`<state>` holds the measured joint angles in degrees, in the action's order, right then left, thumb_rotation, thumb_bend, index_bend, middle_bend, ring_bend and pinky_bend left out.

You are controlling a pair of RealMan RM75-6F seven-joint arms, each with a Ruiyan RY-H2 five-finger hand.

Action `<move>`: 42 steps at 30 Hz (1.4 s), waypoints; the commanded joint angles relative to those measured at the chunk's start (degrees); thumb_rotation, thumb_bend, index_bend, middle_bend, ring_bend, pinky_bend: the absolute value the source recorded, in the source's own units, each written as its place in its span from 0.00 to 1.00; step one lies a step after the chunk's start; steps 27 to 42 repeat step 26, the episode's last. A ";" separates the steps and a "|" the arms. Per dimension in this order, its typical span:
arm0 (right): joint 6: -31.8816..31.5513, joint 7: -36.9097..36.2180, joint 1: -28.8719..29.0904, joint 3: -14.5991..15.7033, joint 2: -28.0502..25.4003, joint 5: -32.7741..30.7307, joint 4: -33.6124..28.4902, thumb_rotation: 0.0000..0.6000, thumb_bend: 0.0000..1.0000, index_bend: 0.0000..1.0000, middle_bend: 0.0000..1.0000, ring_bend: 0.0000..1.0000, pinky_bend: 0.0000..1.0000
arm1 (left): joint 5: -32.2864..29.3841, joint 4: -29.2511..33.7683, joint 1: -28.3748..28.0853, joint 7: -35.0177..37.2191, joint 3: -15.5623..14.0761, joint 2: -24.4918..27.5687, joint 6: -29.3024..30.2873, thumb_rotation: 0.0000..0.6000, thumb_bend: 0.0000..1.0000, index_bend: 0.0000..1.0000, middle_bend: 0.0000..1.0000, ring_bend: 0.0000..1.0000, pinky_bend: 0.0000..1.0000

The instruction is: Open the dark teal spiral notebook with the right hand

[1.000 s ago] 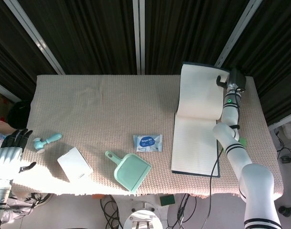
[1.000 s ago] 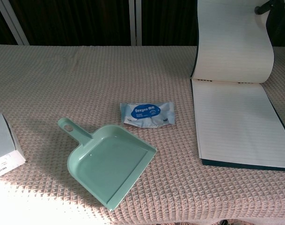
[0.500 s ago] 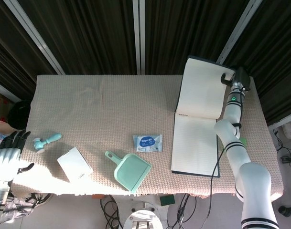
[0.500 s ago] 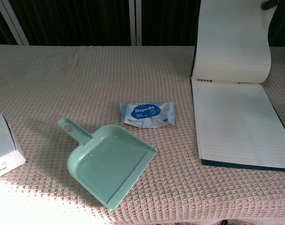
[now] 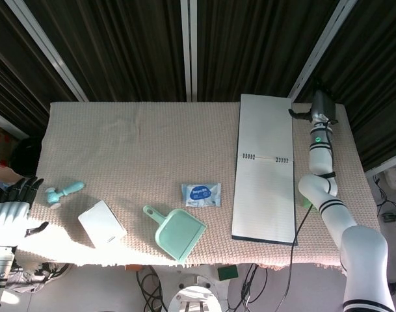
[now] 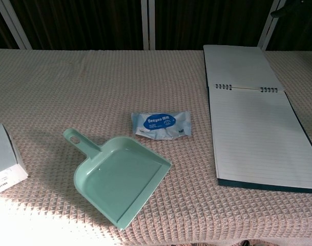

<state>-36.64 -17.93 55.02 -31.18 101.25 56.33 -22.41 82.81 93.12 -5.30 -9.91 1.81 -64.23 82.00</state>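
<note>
— At right of the head view: dark teal spiral notebook (image 5: 265,170) lying open and flat on the waffle-weave beige tablecloth (image 5: 139,149). Pale ruled pages, a wire coil across the middle, a thin dark cover edge along the bottom.

— And the right hand (image 5: 313,109)?

— Upper right of the frame, just past the notebook's top right corner, off the paper. Dark and small against the black curtain; cannot tell whether the fingers are apart or together. Only a dark sliver of it in the chest view's top right corner.

— Left hand (image 5: 10,211)?

— Lower left edge of the head view, beyond the table's side. Pale glossy shell with dark fingers spread apart, holding nothing.

— Anything else on the cloth?

— Lower centre: mint-green plastic dustpan (image 6: 119,177), smooth and shallow, squared scoop with a short handle ending in a hanging hole. Just above and right of it, a crinkled blue-and-white foil packet (image 6: 161,124). Lower left: a white rectangular box (image 5: 101,223), and beside it further left a small light-teal toy hammer with a white-ended head.
</note>
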 commanded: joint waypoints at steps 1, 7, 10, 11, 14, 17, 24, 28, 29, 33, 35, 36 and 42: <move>-14.54 -5.01 -10.94 9.28 -9.02 12.11 -17.17 1.00 0.17 0.00 0.00 0.00 0.00 | 0.67 0.19 0.04 0.02 -0.19 -0.02 0.43 1.00 0.03 0.09 0.08 0.05 0.14; -35.43 11.25 -27.00 20.70 -24.94 23.30 -47.11 1.00 0.17 0.00 0.00 0.00 0.00 | 2.40 0.59 0.49 0.04 -0.71 -0.03 1.89 1.00 0.03 0.09 0.08 0.05 0.14; -43.22 19.49 -33.99 25.05 -29.65 25.65 -57.36 1.00 0.18 0.00 0.00 0.00 0.00 | 3.14 0.64 0.74 0.14 -0.97 0.05 2.52 1.00 0.03 0.09 0.08 0.05 0.14; -45.36 20.83 -36.34 26.46 -30.82 26.05 -60.04 1.00 0.17 0.00 0.00 0.00 0.00 | 3.45 0.63 0.85 0.18 -1.06 0.09 2.80 1.00 0.03 0.09 0.08 0.05 0.14; -47.97 17.97 -40.59 29.43 -32.87 27.02 -63.79 1.00 0.18 0.00 0.00 0.00 0.00 | 4.37 0.55 1.22 0.33 -1.17 0.07 3.97 1.00 0.03 0.09 0.08 0.05 0.14; -52.24 17.37 -44.81 32.54 -34.35 30.08 -63.71 1.00 0.18 0.00 0.00 0.00 0.00 | 5.63 0.01 1.84 0.59 -1.32 -0.06 5.74 1.00 0.03 0.09 0.08 0.05 0.14; -59.44 22.68 -51.38 34.46 -33.57 32.36 -61.55 1.00 0.18 0.00 0.00 0.00 0.00 | 7.19 -2.05 2.06 2.27 -1.62 -1.05 6.68 1.00 0.03 0.09 0.08 0.05 0.14; -58.77 22.94 -51.64 34.25 -33.81 31.99 -61.88 1.00 0.18 0.00 0.00 0.00 0.00 | 7.62 -2.34 2.10 2.62 -1.72 -1.22 6.91 1.00 0.03 0.09 0.08 0.05 0.14; -58.77 22.94 -51.64 34.25 -33.81 31.99 -61.88 1.00 0.18 0.00 0.00 0.00 0.00 | 7.62 -2.34 2.10 2.62 -1.72 -1.22 6.91 1.00 0.03 0.09 0.08 0.05 0.14; -58.77 22.94 -51.64 34.25 -33.81 31.99 -61.88 1.00 0.18 0.00 0.00 0.00 0.00 | 7.62 -2.34 2.10 2.62 -1.72 -1.22 6.91 1.00 0.03 0.09 0.08 0.05 0.14; -58.77 22.94 -51.64 34.25 -33.81 31.99 -61.88 1.00 0.18 0.00 0.00 0.00 0.00 | 7.62 -2.34 2.10 2.62 -1.72 -1.22 6.91 1.00 0.03 0.09 0.08 0.05 0.14; -58.77 22.94 -51.64 34.25 -33.81 31.99 -61.88 1.00 0.18 0.00 0.00 0.00 0.00 | 7.62 -2.34 2.10 2.62 -1.72 -1.22 6.91 1.00 0.03 0.09 0.08 0.05 0.14; -58.77 22.94 -51.64 34.25 -33.81 31.99 -61.88 1.00 0.18 0.00 0.00 0.00 0.00 | 7.62 -2.34 2.10 2.62 -1.72 -1.22 6.91 1.00 0.03 0.09 0.08 0.05 0.14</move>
